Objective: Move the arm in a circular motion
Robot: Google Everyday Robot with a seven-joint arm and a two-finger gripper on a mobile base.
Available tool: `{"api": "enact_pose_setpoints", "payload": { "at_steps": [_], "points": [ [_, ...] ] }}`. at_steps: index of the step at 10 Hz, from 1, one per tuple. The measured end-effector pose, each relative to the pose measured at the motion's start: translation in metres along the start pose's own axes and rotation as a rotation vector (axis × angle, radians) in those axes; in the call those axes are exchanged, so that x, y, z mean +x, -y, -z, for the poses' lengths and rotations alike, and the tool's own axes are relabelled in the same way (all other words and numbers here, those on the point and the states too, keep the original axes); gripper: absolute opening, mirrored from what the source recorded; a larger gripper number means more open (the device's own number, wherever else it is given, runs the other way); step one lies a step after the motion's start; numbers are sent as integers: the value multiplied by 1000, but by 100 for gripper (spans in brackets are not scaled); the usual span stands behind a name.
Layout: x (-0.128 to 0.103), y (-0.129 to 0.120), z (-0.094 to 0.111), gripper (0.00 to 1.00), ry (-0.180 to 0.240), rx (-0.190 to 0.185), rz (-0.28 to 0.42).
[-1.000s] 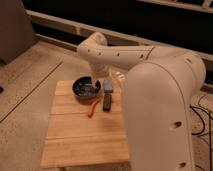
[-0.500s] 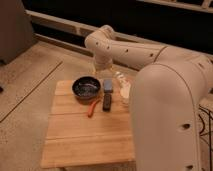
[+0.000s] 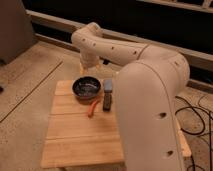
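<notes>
your arm (image 3: 150, 100) is the big cream shape to the right of the dark bowl (image 3: 86, 87). its thick near segment rises right of the bowl. a second segment then runs back and left to a bulbous joint high behind the bowl. from that joint the last part drops toward the far edge of the wooden desk (image 3: 80, 142). the gripper (image 3: 89, 64) hangs there, just behind the bowl and above it, apart from it. you cannot tell how the gripper is set, as its tip is lost against the arm. a dark bar with a blue-grey end (image 3: 107, 93) lies just right of the bowl. a small orange piece (image 3: 92, 107) lies in front of the bowl. cables (image 3: 192, 117) trail on the floor well right of the bowl.
</notes>
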Motion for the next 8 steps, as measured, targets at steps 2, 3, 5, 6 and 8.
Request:
{"api": "enact_pose_setpoints", "payload": {
  "at_steps": [2, 3, 5, 6, 8],
  "points": [
    [-3, -29, 0, 65, -3, -35, 42],
    [0, -47, 2, 65, -2, -57, 65],
    [13, -70, 4, 65, 2, -87, 74],
    [28, -84, 7, 65, 7, -108, 72],
    [48, -92, 12, 65, 15, -121, 56]
  ]
}}
